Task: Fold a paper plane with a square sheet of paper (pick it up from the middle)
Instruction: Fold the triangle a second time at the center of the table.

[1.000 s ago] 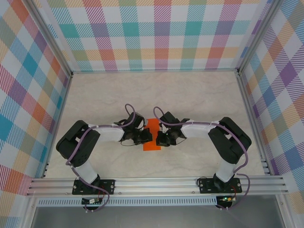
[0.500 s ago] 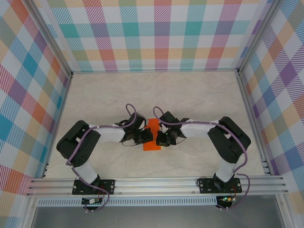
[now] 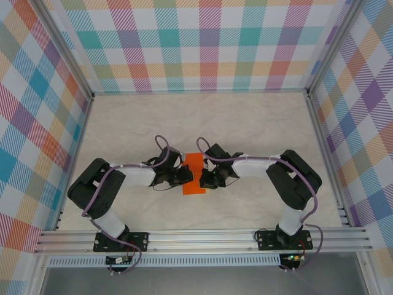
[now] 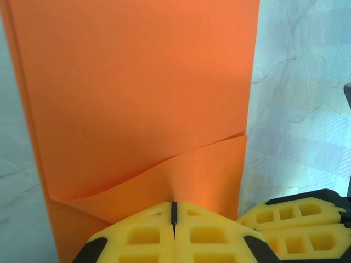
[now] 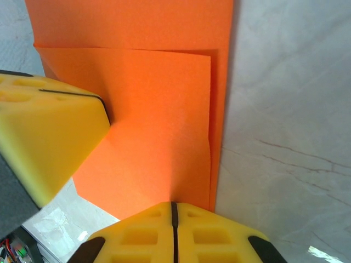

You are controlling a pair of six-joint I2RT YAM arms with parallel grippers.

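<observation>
Where the two arms meet over the middle of the pale marbled table (image 3: 245, 123), the orange paper sheet (image 3: 195, 167) lies flat as a narrow upright strip, folded over itself, with its long sides running away from the arm bases. The left gripper (image 3: 186, 176) comes at it from the left and the right gripper (image 3: 206, 179) from the right, both low on the near half of the strip and close to each other.

From the left wrist, the left gripper (image 4: 173, 207) has its jaws pressed together, only a thin dark seam between the yellow fingers (image 4: 137, 235), and the tips sit on the paper's (image 4: 137, 82) near end. An upper layer there bows up in a soft curve off the layer beneath. The right gripper's yellow tips (image 4: 296, 219) rest just beside, at the paper's right edge.

From the right wrist, the right gripper (image 5: 173, 208) is likewise fully closed, tips down on the near edge of the paper (image 5: 159, 126). The left gripper's closed tips (image 5: 49, 137) press the same folded layer from the left. Whether either pair has any paper caught in its seam I cannot tell. Bare table (image 5: 285, 109) shows to the right.
</observation>
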